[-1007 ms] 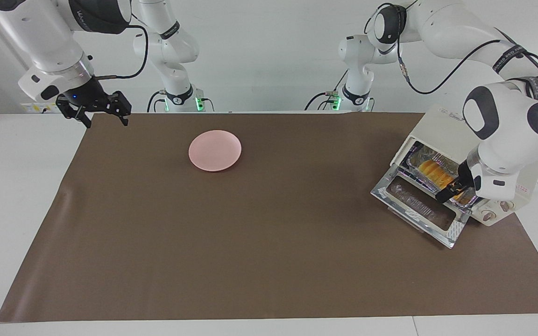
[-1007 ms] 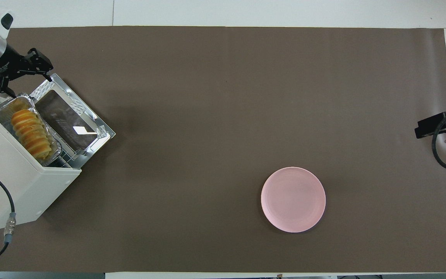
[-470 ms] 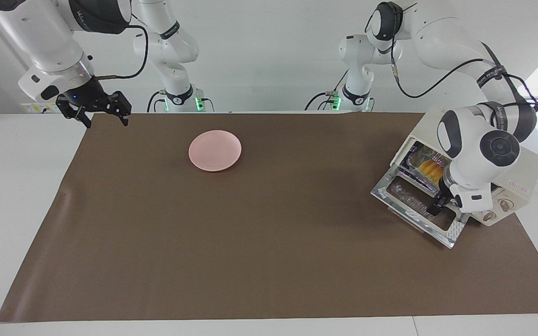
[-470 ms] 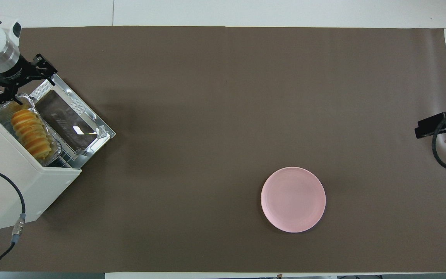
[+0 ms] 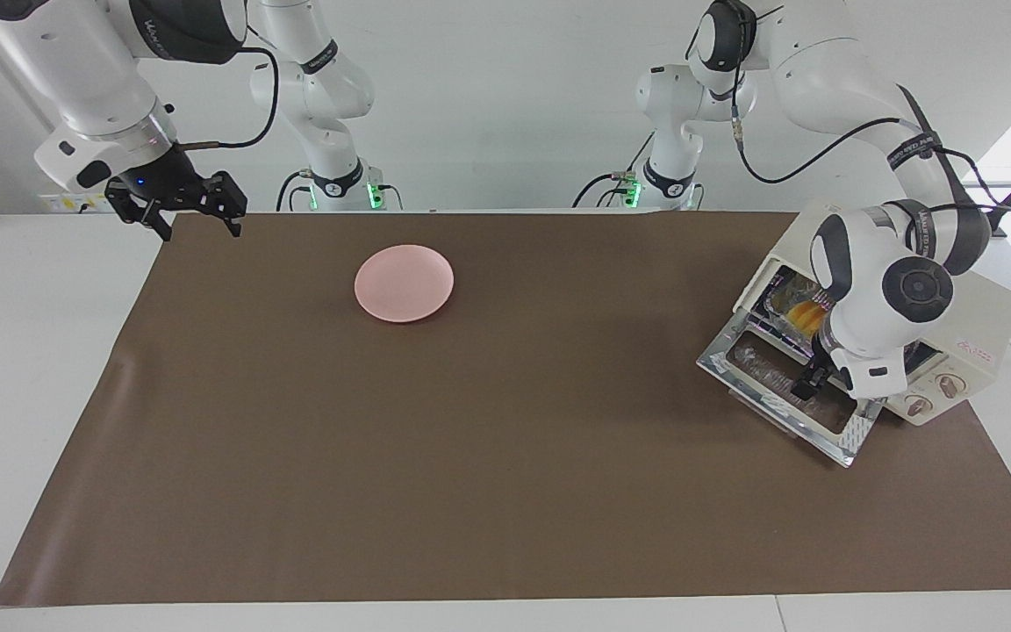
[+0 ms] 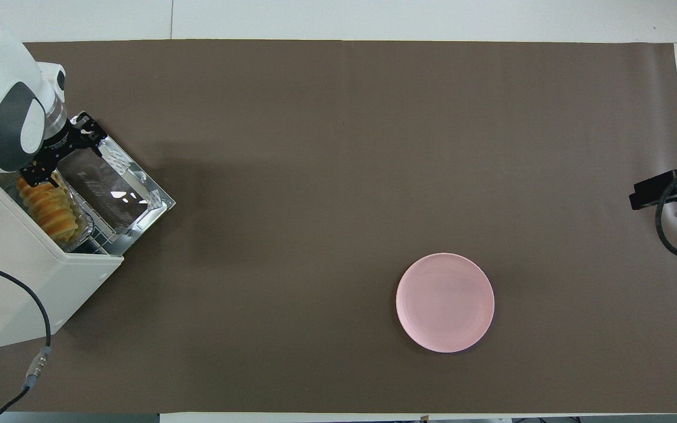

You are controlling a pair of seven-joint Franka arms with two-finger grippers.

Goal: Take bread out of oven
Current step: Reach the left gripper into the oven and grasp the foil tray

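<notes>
- The right end effector [image 5: 192, 209] hangs in the air over the edge of the brown mat [image 5: 505, 421] at the right arm's end of the tabletop [image 5: 32, 351], well apart from the oven. Its fingers are spread and hold nothing; this arm waits.
- The pink plate [image 5: 404, 283] sits bare on the mat, well apart from the oven, toward the right arm's end. It looks to me like the landing spot for the loaf, though nothing is on it yet.
- The oven [image 5: 971, 325] stands at the left arm's end of the tabletop with its glass door [image 5: 777, 391] dropped flat, so the opening step looks done.
- The bread [image 6: 47, 208] lies on its crinkled foil tray [image 6: 84, 226] on the rack inside the oven, just inside the mouth. It has not come out.
- The left end effector [image 6: 59, 155] is over the line where the open door meets the oven mouth, right by the end of the loaf that lies farther from the robots. Its fingers are spread with nothing between them; I cannot tell whether a fingertip touches the loaf or the tray.
- My reading: the door is open, and the grasp, the lift out and the set-down are all left to do.
</notes>
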